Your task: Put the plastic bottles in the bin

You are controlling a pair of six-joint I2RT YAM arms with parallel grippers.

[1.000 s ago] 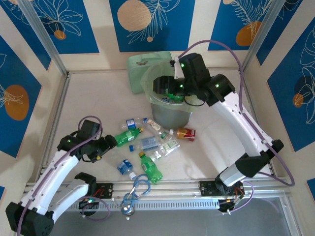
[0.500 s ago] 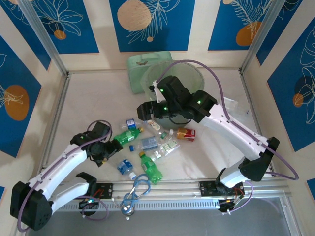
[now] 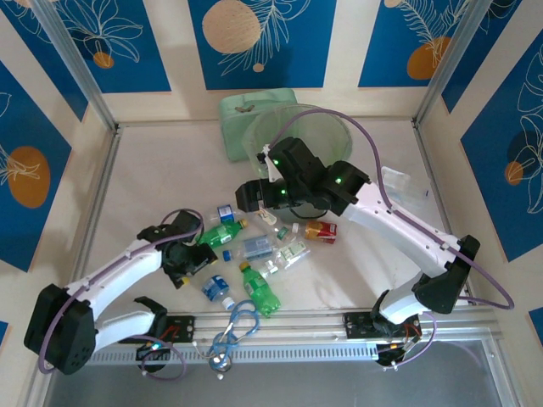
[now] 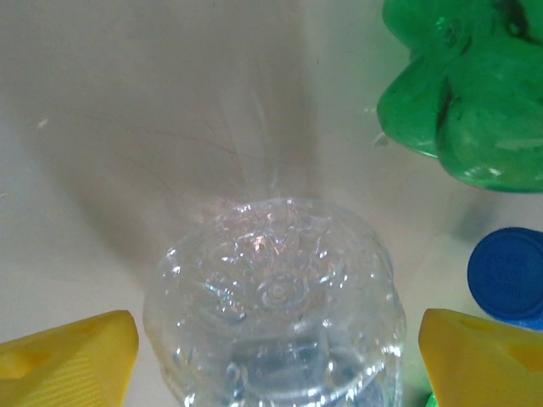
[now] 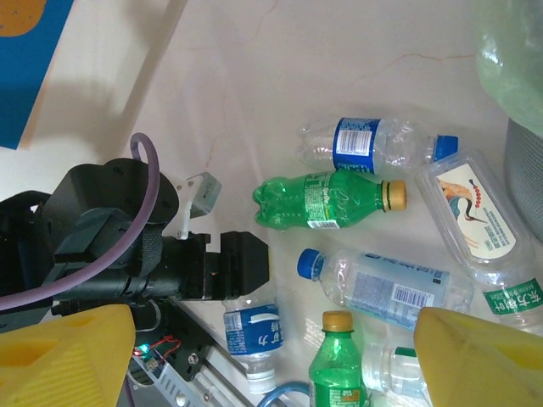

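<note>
Bottle [image 4: 271, 297], clear, lies base-first between left pincer [image 4: 273, 356] fingers on worktop [image 4: 127, 127]; jaws spread, unclamped. Green bottle [image 4: 467, 93] near. Right pincer [image 5: 273, 356] released, empty, above bottle pile [image 5: 373, 280].

Bin [image 3: 325, 125] partly behind right arm [image 3: 399, 225]

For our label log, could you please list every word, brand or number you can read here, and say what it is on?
No text reads with confidence.
Green bottle: white lettering on its label, blurred.
Topmost blue-label bottle: print too small.
Blue-cap bottle: barcode on its label, digits too small.
Bird-picture bottle: small lettering, blurred.
</note>
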